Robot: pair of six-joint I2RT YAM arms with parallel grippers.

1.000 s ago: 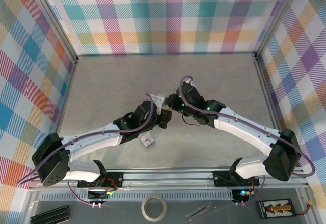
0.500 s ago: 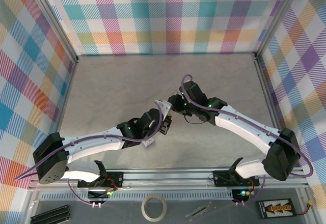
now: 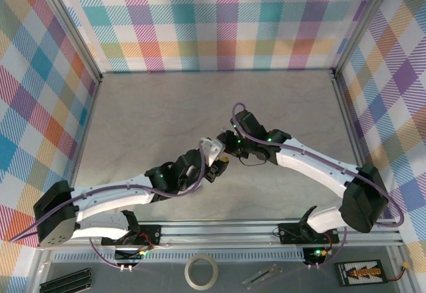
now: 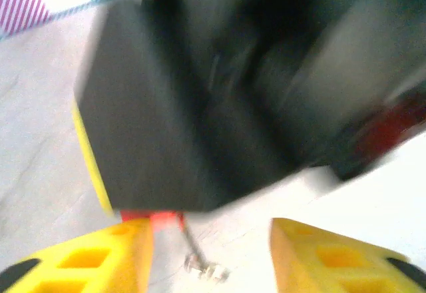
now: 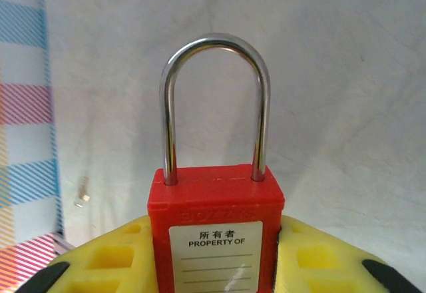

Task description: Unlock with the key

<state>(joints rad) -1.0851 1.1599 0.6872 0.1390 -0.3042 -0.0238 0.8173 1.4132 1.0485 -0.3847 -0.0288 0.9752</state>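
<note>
The job looks to be at the keying step, not finished: the padlock's (image 5: 216,220) steel loop (image 5: 216,60) is still seated in the red body at both legs. The right claw (image 5: 214,260) is clenched on the padlock's body, a yellow finger on each side, holding it upright above the table (image 5: 333,73), about mid-table. The left claw (image 4: 210,256) sits just left of it and a little nearer, its fingers standing apart with nothing gripped between them. A red edge (image 4: 163,218) touches its one finger, and a thin metal bit with a small ring (image 4: 200,263) hangs below (possibly the key, too blurred to tell). Next, the left claw likely backs away to the left, open, while the right keeps the padlock steady.
</note>
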